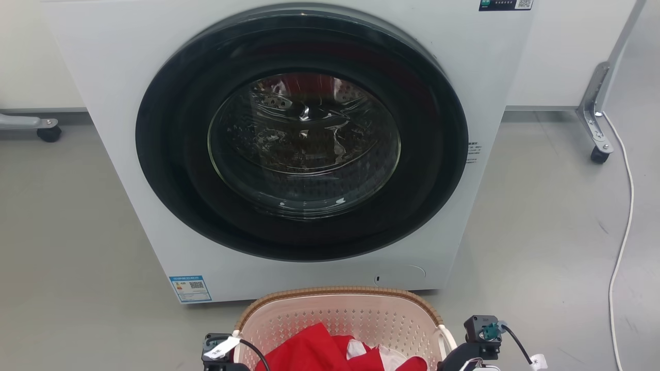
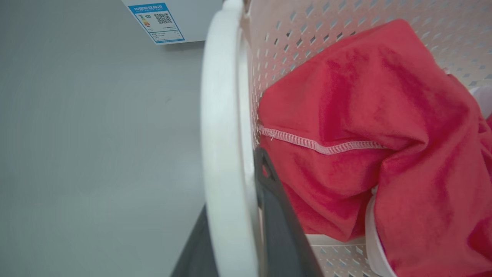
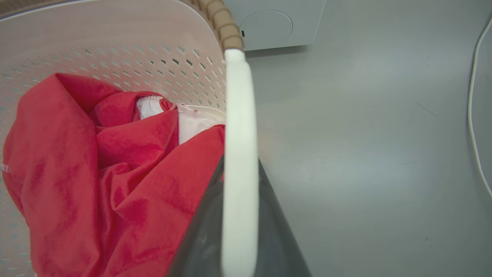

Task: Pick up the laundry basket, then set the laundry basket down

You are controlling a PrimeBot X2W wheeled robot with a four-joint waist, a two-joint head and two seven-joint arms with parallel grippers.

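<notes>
The laundry basket (image 1: 340,309) is pale pink and perforated, with a brown woven rim. It is at the bottom centre of the head view, just in front of the washing machine, and holds red cloth (image 1: 319,353). In the left wrist view my left gripper (image 2: 232,181) is shut on the basket's white left handle (image 2: 223,115), one dark finger on each side. My right gripper (image 3: 240,161) is shut the same way on the white right handle (image 3: 238,115). The wrists of both arms flank the basket (image 1: 219,353) (image 1: 482,335). Whether the basket rests on the floor cannot be told.
The white washing machine (image 1: 129,154) has its round dark door (image 1: 304,134) closed and stands directly behind the basket. A white cable (image 1: 621,232) trails over the grey floor at the right. A castered metal leg (image 1: 595,129) is at the far right, another caster (image 1: 47,133) at the far left.
</notes>
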